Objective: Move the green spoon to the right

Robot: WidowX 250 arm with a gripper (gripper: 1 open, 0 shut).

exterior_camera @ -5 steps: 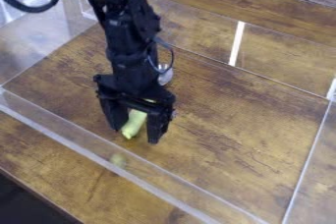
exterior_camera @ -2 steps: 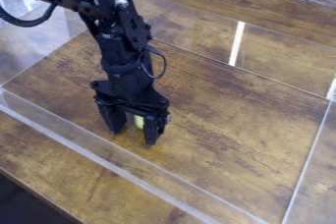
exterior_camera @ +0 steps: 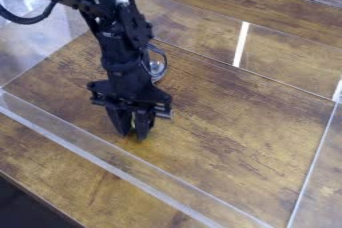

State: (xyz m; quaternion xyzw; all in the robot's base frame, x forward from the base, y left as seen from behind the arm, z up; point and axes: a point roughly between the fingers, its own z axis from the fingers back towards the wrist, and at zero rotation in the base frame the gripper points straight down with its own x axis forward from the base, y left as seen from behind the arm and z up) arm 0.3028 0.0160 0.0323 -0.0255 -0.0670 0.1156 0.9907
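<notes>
My gripper (exterior_camera: 132, 130) points straight down at the wooden tabletop (exterior_camera: 241, 112), left of the middle. Its black fingers (exterior_camera: 123, 122) stand close together, tips at the wood. They are closed on the green spoon (exterior_camera: 138, 135), of which only a sliver of yellow-green handle shows at the fingertips. The spoon's bowl is hidden behind the fingers. The black arm (exterior_camera: 114, 32) rises from the gripper toward the upper left.
A low clear plastic wall (exterior_camera: 80, 137) runs along the front of the table just below the gripper. Another clear wall (exterior_camera: 321, 162) stands at the right. A bright reflection streak (exterior_camera: 242, 44) lies on the wood at the back.
The fingers stood wide apart over the yellow-green handle and have now closed in on it. The gripper has sunk slightly and rolled a little. The spoon is now mostly hidden.
</notes>
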